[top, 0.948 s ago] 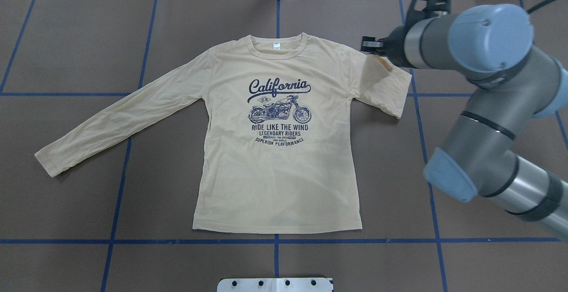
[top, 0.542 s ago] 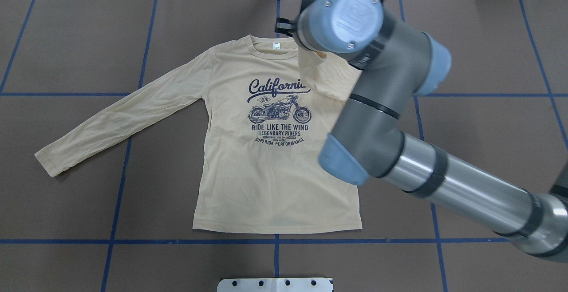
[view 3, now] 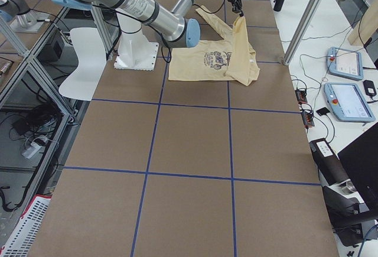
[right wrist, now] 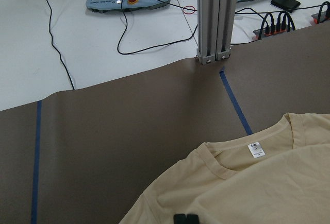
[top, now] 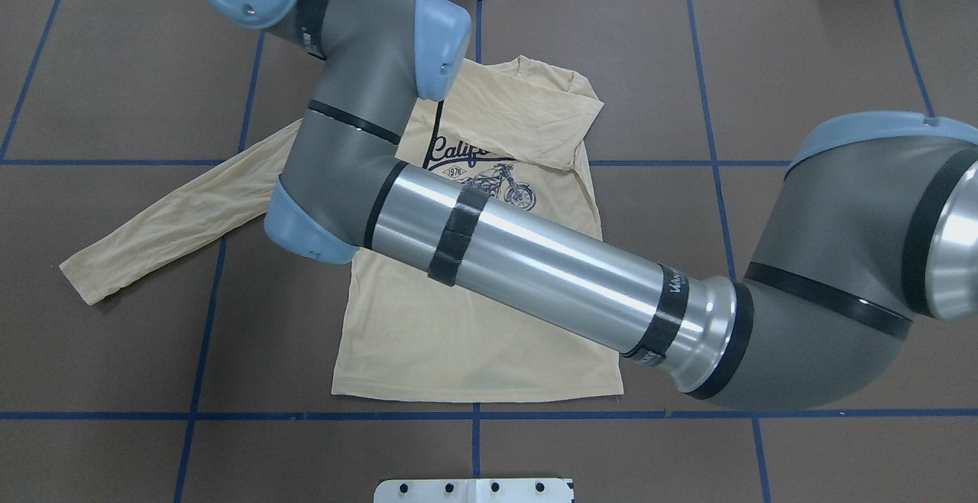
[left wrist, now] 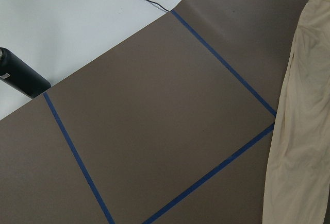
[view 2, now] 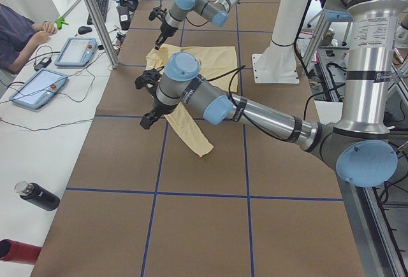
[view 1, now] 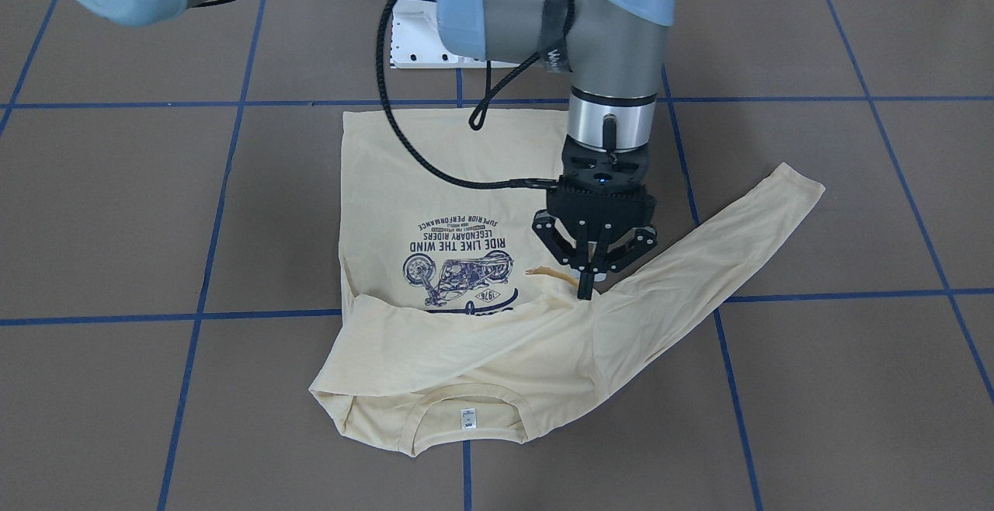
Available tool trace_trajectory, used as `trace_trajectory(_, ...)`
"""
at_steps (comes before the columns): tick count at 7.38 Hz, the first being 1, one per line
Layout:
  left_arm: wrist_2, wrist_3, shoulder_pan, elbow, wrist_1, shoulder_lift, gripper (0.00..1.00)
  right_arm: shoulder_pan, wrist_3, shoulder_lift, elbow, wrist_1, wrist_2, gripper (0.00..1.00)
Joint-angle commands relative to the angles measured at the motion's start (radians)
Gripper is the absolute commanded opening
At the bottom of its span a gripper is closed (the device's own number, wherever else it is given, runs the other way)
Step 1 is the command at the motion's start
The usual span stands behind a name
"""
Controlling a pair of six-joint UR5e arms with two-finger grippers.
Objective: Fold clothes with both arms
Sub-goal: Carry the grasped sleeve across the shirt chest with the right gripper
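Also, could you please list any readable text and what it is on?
"Calif", rest covered: T-shirt chest print.
"1976": same print.
"RIDE LIKE THE WIND": same print.
"LEGENDARY RIDERS": same print.
"SUPERIOR PERFORMANCE": same print.
Too small to read: neck tag, right arm lettering.

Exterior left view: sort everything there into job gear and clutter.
Job:
T-shirt
right gripper, far arm
left gripper, near arm

Lying about:
black bottle
red bottle
near tablet
far tablet
person's arm
white pedestal
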Motion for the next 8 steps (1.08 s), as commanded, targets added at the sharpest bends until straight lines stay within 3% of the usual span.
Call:
trace_trajectory(1, 0.000, 0.000, 0.000, 0.004, 0.000, -0.001, 1.00, -0.026, 0.083, 0.131, -0.167, 0.001, -0.014, 0.80)
trace_trajectory(2, 0.000, 0.000, 0.000, 0.005, 0.000, 0.001, 1.00, -0.026, 0.086, 0.149, -0.182, 0.000, -0.014, 1.00)
trace_trajectory(5, -0.002, 0.001, 0.000, 0.002, 0.000, 0.001, 1.00, 0.008, 0.085, 0.241, -0.180, -0.163, 0.076, 1.00)
trace_trajectory(6, 0.000, 0.003, 0.000, -0.007, -0.001, -0.004, 1.00, 0.057, 0.082, 0.221, -0.168, -0.203, 0.173, 1.00)
trace_trajectory(7, 0.000, 0.001, 0.003, -0.007, -0.062, -0.004, 1.00, 0.091, 0.057, 0.154, -0.079, -0.244, 0.234, 1.00)
trace_trajectory(8, 0.000, -0.005, 0.064, -0.001, -0.104, -0.003, 1.00, 0.115, -0.025, 0.035, 0.092, -0.294, 0.273, 1.00)
